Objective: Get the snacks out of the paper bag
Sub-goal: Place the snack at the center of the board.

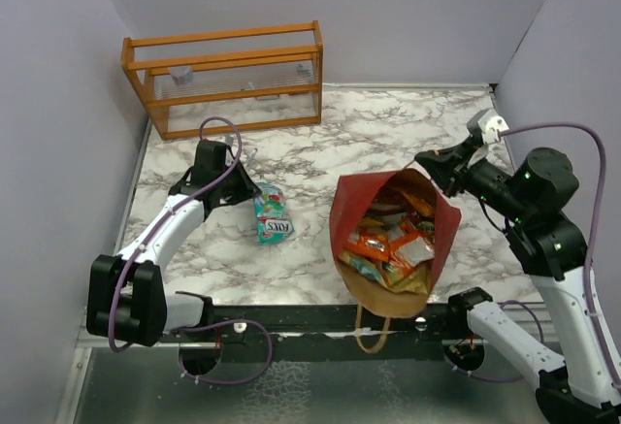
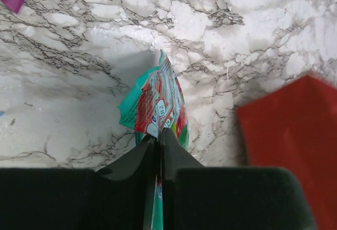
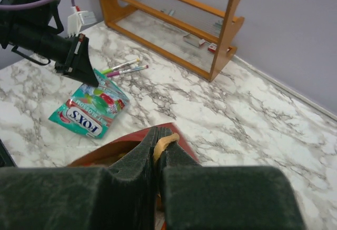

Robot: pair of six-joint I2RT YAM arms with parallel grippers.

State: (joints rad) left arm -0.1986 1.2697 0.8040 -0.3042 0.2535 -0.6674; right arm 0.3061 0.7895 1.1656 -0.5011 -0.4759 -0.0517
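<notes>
We see the veined marble surface (image 1: 388, 123) carrying the paper bag (image 1: 349, 201) at its near edge. The bag is dark red outside and gapes over crinkly orange and gold snacks (image 1: 393, 244). Our right hand (image 1: 434, 167) is clamped on its far handle. Toward the left edge a glossy teal packet (image 1: 273, 217) is pinched by our left hand (image 1: 250, 189). The right wrist view shows thin pens (image 3: 126, 68).

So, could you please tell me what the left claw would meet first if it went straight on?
The left claw is shut on the teal packet, whose free end lies just ahead. Beyond it comes the marble table, probably the first hard contact, though depth is unclear.
</notes>
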